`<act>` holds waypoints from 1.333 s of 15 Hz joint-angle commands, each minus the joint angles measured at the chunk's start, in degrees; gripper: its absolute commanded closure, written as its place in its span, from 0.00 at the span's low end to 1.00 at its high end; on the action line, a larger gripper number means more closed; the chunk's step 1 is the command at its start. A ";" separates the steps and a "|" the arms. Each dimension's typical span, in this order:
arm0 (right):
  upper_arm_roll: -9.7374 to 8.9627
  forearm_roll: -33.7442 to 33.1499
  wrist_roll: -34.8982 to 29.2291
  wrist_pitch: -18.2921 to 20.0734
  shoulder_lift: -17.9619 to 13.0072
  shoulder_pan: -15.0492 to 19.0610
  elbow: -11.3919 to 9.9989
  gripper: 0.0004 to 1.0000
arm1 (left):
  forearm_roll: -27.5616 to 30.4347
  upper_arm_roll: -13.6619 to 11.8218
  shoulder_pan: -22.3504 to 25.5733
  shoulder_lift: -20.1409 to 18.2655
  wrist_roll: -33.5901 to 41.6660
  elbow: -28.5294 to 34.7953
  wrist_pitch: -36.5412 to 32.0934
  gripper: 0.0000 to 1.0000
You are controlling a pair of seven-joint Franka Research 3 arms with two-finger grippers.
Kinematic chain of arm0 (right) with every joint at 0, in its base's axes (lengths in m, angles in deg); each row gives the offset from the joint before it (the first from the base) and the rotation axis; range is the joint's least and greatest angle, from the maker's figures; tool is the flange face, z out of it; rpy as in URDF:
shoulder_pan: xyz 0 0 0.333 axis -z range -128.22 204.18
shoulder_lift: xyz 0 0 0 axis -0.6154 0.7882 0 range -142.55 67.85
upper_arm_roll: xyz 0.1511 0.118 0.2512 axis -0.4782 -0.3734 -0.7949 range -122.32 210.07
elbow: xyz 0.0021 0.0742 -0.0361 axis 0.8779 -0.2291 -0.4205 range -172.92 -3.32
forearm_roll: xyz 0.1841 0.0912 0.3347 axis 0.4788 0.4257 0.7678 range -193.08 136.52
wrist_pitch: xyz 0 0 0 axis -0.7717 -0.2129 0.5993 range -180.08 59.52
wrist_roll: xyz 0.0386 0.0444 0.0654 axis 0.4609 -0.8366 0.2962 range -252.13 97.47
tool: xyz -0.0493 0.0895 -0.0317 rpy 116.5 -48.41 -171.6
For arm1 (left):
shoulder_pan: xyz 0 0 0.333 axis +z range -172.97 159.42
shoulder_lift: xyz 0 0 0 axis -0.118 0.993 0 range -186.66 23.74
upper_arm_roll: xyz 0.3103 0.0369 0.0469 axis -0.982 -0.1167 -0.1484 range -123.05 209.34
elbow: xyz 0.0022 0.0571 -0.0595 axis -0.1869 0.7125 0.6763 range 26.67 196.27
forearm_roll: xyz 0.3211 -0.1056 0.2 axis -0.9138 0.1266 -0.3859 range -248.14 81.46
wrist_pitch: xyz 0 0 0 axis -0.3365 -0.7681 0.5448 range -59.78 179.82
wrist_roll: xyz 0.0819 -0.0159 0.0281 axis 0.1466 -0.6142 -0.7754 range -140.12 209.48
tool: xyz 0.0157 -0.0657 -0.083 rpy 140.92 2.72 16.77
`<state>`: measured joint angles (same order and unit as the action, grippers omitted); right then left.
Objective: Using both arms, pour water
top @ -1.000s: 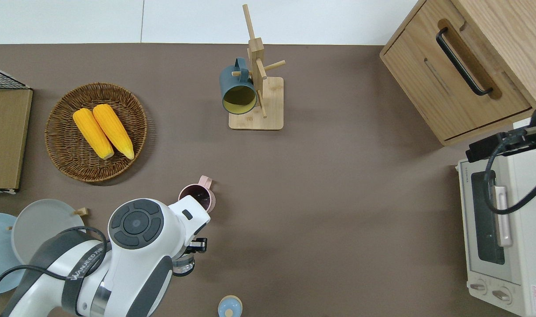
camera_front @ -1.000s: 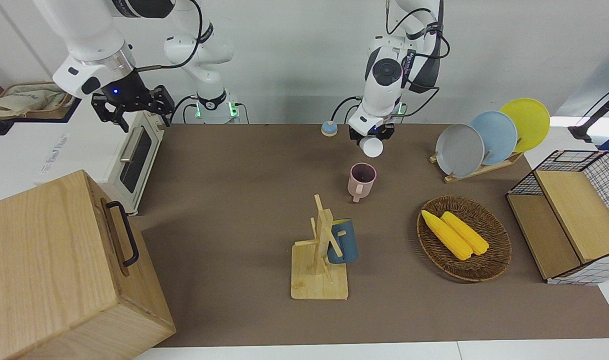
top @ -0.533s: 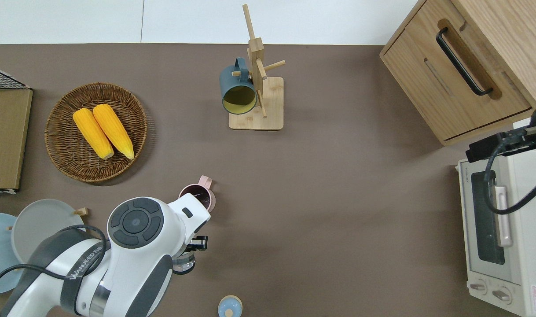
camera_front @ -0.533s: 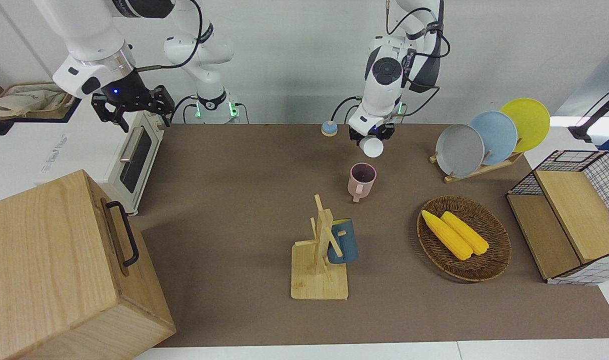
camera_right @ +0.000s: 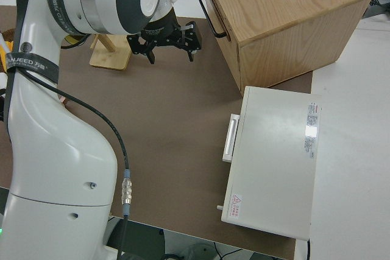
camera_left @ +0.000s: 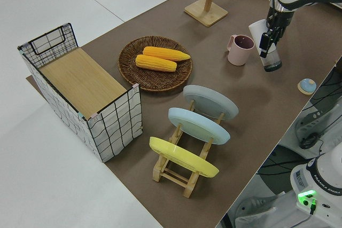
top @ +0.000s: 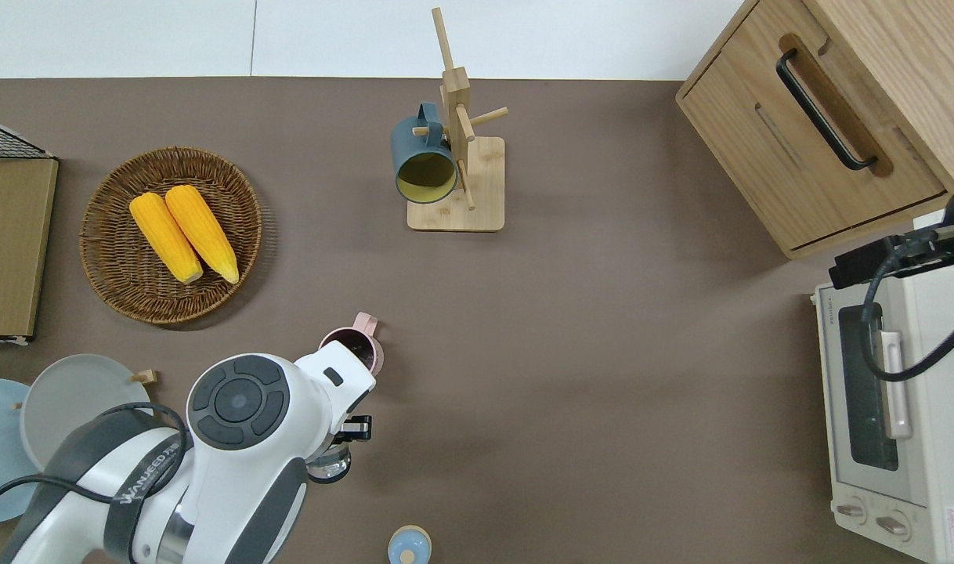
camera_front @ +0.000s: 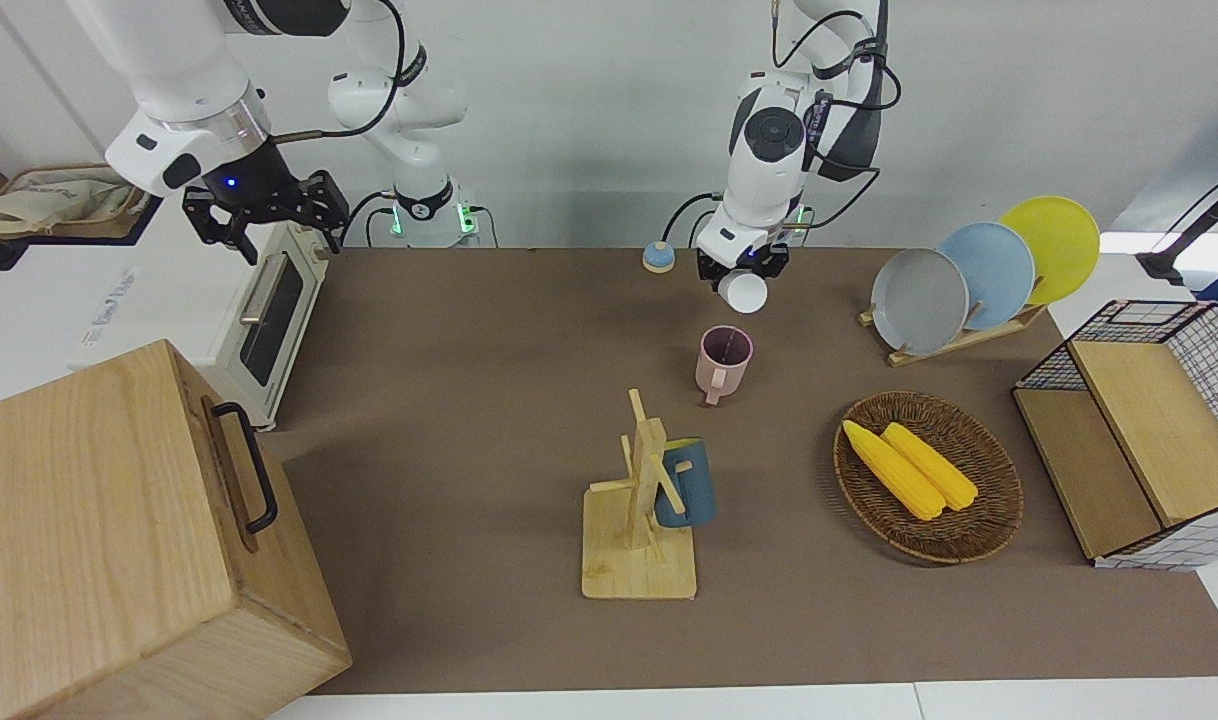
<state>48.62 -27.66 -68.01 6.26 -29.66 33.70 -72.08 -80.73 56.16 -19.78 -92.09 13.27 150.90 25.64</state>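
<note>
My left gripper point(camera_front: 741, 272) is shut on a clear container point(camera_front: 743, 292), held in the air and tilted with its mouth toward a pink mug point(camera_front: 724, 358). The overhead view shows the container point(top: 328, 467) over the table just nearer to the robots than the mug point(top: 363, 350), with the left arm hiding its mouth and part of the mug. In the left side view the container point(camera_left: 272, 57) leans toward the mug point(camera_left: 239, 50). My right gripper point(camera_front: 264, 215) is parked and open, with nothing in it.
A small blue lid point(camera_front: 657, 257) lies near the left arm's base. Farther out stand a wooden mug tree point(camera_front: 641, 520) with a blue mug point(camera_front: 687, 485), a wicker basket point(camera_front: 989, 520) of corn, a plate rack point(camera_front: 959, 335), a wire crate point(camera_front: 1199, 330), a toaster oven point(camera_front: 269, 320) and a wooden cabinet point(camera_front: 119, 540).
The left arm's wrist has turned slightly, tipping the container a little back up from the pink mug. The right arm has not moved.
</note>
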 commanded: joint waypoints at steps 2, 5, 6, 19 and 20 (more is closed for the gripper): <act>-0.17 0.79 0.71 -0.21 -1.10 0.24 -1.35 0.01 | -1.29 0.17 -0.62 -5.10 -3.19 4.32 7.48 1.00; -0.17 0.79 0.71 -0.21 -1.10 0.24 -1.35 0.01 | -1.29 0.78 -0.62 -7.30 -3.72 7.32 10.85 1.00; -0.17 0.79 0.71 -0.21 -1.10 0.24 -1.35 0.01 | -1.29 0.87 -0.62 -7.30 -3.90 7.41 10.93 1.00; -0.17 0.79 0.71 -0.21 -1.10 0.24 -1.35 0.01 | -9.71 0.17 18.69 -1.08 -4.69 0.84 16.02 1.00; -0.17 0.79 0.71 -0.21 -1.10 0.24 -1.35 0.01 | -10.77 0.17 20.80 0.33 -4.69 -1.79 16.47 1.00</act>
<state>48.62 -27.66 -68.01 6.26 -29.66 33.70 -72.08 -87.67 55.96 -4.43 -96.11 8.96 156.36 40.61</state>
